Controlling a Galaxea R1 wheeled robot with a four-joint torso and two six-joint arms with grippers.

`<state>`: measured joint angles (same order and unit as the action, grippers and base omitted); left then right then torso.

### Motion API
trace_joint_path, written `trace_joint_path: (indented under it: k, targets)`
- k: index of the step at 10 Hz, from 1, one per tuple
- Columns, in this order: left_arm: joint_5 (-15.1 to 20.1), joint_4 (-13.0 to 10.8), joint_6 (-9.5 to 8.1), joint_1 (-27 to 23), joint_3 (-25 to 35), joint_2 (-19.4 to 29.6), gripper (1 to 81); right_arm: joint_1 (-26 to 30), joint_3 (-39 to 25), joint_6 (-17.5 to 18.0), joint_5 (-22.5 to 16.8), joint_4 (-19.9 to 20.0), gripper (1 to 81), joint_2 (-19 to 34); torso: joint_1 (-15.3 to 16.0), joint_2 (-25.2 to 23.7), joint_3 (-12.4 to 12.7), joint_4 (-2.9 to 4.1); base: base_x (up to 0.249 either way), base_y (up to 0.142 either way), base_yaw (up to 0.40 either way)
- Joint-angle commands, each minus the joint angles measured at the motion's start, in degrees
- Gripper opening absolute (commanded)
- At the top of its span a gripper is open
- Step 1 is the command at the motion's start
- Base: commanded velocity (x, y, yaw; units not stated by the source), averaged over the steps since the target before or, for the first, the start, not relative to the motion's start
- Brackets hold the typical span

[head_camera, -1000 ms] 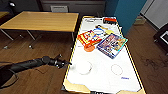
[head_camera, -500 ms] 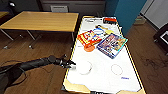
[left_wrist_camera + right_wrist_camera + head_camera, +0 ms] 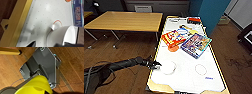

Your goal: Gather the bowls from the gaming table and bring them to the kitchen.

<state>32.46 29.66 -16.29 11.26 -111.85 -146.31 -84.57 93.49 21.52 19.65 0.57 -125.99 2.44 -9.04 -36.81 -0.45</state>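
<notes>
The white bowl stands on the gaming table near its front left rim. My left gripper reaches over that rim and is right beside the bowl. In the left wrist view the white bowl looms large; my left gripper is open, with one dark finger off the bowl's outer wall and the other by its rim. The orange bowl sits farther up the table against a red box; its edge also shows from the wrist. A yellow rounded thing sits close under the right wrist camera.
Flat colourful game boxes lie across the table's middle and far end. A wooden table stands to the left over wood floor. A teal wall rises by the table's far right. The table's yellow rim runs beside the bowl.
My left arm has pushed right, over the table's rim, up to the white bowl. The bowls and boxes lie as before.
</notes>
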Motion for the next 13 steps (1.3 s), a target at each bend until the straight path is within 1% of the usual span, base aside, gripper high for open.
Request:
trace_joint_path:
  k: [1,2,5,7,9,10,11,12,13]
  targets:
    - [3.13,0.41,0.11,-8.49,-0.21,-1.17,81.1,0.14,-0.69,0.02,-3.83,-0.93,1.0,2.47,0.0,0.0,0.0,0.0,0.0,0.0,0.0]
    - [3.13,-0.39,-0.06,-8.49,-1.17,-2.57,81.1,0.14,-0.51,0.02,-3.92,-0.92,1.0,2.47,0.02,0.0,0.0,0.0,0.0,0.0,0.0]
    - [3.31,-0.48,-0.06,-8.76,-2.32,-4.87,81.1,0.23,0.28,0.19,-4.53,-0.84,1.0,2.12,0.02,0.0,0.0,0.0,0.0,0.0,0.0]
    - [3.4,-1.62,-0.15,-8.5,-2.93,-6.53,81.1,0.58,0.2,0.37,-4.63,-0.84,1.0,2.21,0.02,0.0,0.0,0.0,0.0,0.0,0.0]
    - [3.48,-2.05,-0.06,-7.52,-3.9,-8.55,81.1,0.67,0.02,0.46,-4.71,-0.84,1.0,2.29,0.02,0.0,0.0,0.0,0.0,0.0,0.0]
    - [3.48,-3.2,-0.07,-7.0,-4.34,-9.96,81.1,0.67,0.1,0.46,-4.71,-0.84,1.0,2.29,0.02,0.0,0.0,0.0,0.0,0.0,0.0]
    - [4.63,-4.26,-0.06,-6.91,-4.52,-10.76,1.0,0.67,0.28,0.54,-4.71,-0.84,1.0,2.29,0.02,0.0,0.0,0.0,0.0,0.0,0.0]
    - [5.5,-5.49,-0.06,-6.91,-4.78,-11.11,1.0,0.67,0.45,0.54,-4.71,-0.84,1.0,2.21,0.02,0.0,0.0,0.0,0.0,0.0,0.0]
    - [6.12,-5.4,-0.06,-6.91,-4.78,-10.94,1.0,1.19,0.71,0.54,-5.93,-0.84,1.0,2.03,0.04,0.0,-0.02,0.0,0.0,0.0,0.0]
